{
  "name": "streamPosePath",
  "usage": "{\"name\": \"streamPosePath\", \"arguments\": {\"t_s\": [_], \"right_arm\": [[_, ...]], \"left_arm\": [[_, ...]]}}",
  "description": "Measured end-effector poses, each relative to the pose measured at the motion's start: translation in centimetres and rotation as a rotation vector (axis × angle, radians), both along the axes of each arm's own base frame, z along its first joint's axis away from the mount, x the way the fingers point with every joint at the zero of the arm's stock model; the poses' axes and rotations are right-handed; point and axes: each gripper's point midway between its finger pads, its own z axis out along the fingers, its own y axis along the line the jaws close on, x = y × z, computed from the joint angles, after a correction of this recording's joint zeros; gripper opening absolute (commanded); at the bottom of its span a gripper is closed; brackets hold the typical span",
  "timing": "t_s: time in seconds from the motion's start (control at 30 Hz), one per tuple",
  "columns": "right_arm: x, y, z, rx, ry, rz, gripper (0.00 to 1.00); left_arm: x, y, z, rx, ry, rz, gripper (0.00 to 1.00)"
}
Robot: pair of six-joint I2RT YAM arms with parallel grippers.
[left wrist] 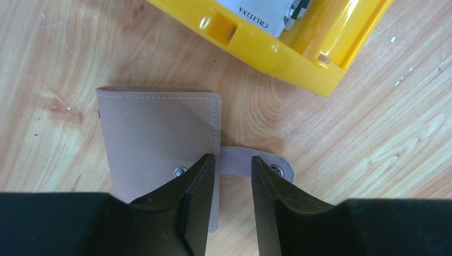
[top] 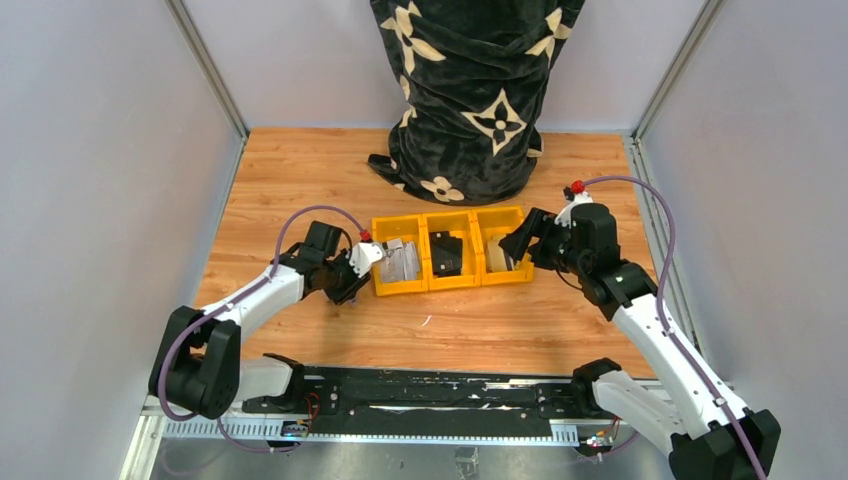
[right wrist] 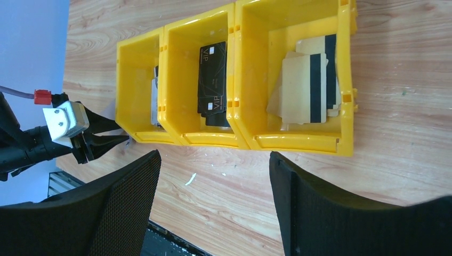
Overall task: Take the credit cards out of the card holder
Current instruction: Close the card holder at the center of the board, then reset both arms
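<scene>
The card holder [left wrist: 160, 133] lies flat on the table [left wrist: 64, 48], just beside the near left corner of the yellow tray [left wrist: 298, 56]. Its tab [left wrist: 285, 166] is unsnapped and sticks out to the side. The left gripper [left wrist: 232, 165] sits low over it with its jaws apart, straddling the base of the tab at the holder's edge. Silvery credit cards [left wrist: 266, 16] show in the tray's nearest compartment; whether any remain inside the holder cannot be told.

The step looks like a pinch on the tab or the edge. It would go best if both jaws closed squarely on the leather near the seam, without scraping the table, and then lifted gently.

The right gripper [right wrist: 214, 156] hovers near the tray with its jaws wide apart and holds nothing. It could steady the holder.
</scene>
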Motion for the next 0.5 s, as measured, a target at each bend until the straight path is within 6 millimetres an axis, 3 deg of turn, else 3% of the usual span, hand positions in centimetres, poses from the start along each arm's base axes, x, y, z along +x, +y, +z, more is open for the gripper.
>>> {"name": "streamPosePath", "arguments": {"t_s": [0.07,0.13,0.17,0.3,0.4,0.5], "right_arm": [[0.1,-0.4,0.2,0.0,-0.007,-0.012,0.79],[0.2,-0.9,0.4,-0.004,-0.019,-0.024,0.8],[0.3,-1.2,0.5,-0.009,-0.026,-0.033,0.81],[0.8,-2.8,0.8,-0.052,-0.061,-0.094,0.82],[1.3,-5.4,1.3,-0.128,-0.119,-0.21,0.84],[1.3,-8.2,1.0,-0.194,-0.168,-0.334,0.89]], "left_arm": [[0.2,0.0,0.2,-0.002,-0.007,0.002,0.6],[0.4,-0.2,0.9,-0.009,-0.015,0.005,0.95],[0.7,-0.3,1.7,-0.017,-0.032,0.007,0.99],[2.1,-0.9,6.2,-0.072,-0.159,0.011,1.0],[2.5,-1.5,10.8,-0.139,-0.284,0.011,1.0],[2.4,-1.6,13.2,-0.184,-0.329,0.02,1.0]]}}
